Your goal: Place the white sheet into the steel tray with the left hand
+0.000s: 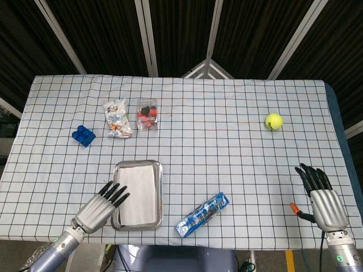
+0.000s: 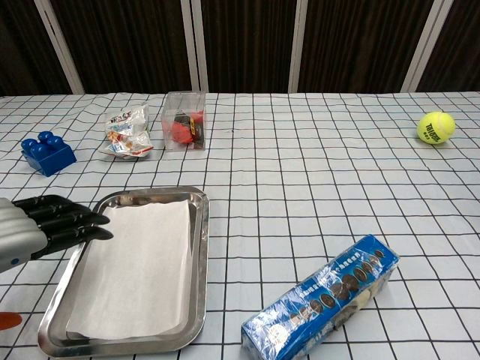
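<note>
Chest view shows the white sheet lying flat inside the steel tray, just right of the empty, spread-fingered left hand, so placement looks done.

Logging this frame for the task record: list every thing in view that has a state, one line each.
white sheet: lying flat inside the tray
steel tray: holds the sheet
left hand: open, beside the tray, holding nothing
right hand: open, empty
clear box: upright, red contents
snack bag: sealed
</note>
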Available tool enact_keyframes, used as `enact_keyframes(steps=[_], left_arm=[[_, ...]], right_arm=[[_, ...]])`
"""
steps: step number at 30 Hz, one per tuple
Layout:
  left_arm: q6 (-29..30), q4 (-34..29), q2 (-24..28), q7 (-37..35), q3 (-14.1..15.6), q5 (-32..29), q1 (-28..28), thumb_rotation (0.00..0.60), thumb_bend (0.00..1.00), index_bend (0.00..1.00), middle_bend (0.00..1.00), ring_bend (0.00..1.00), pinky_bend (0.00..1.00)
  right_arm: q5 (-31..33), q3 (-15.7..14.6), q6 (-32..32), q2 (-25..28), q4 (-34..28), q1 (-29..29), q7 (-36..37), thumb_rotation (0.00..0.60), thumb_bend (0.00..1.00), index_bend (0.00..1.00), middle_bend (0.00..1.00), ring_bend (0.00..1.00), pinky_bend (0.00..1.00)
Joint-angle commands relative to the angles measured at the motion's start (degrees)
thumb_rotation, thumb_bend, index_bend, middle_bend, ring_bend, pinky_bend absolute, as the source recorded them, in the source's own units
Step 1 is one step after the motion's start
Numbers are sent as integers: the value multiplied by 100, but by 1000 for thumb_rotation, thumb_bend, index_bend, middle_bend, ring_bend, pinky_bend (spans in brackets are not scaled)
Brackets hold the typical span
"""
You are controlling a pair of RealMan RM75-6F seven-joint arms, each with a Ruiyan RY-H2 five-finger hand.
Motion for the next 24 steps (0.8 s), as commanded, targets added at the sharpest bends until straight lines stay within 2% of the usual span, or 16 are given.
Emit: enact_keyframes(steps=[1,10,24], left_arm=[[-501,-329,296,308,24,-561,-199,600,236,0,0,0,0],[-791,-503,138,898,-2,-1278,-445,600,236,0,0,0,0],[-689,-564,-5,1576,174,-1939,-711,600,236,0,0,0,0]], right_arm=[[2,1,3,1,-3,-2,-3,600,313,0,0,0,0],[-2,1,5,10,-5,-2,25,600,313,0,0,0,0],[-19,-6,12,10,-8,-5,36,600,314,0,0,0,0]])
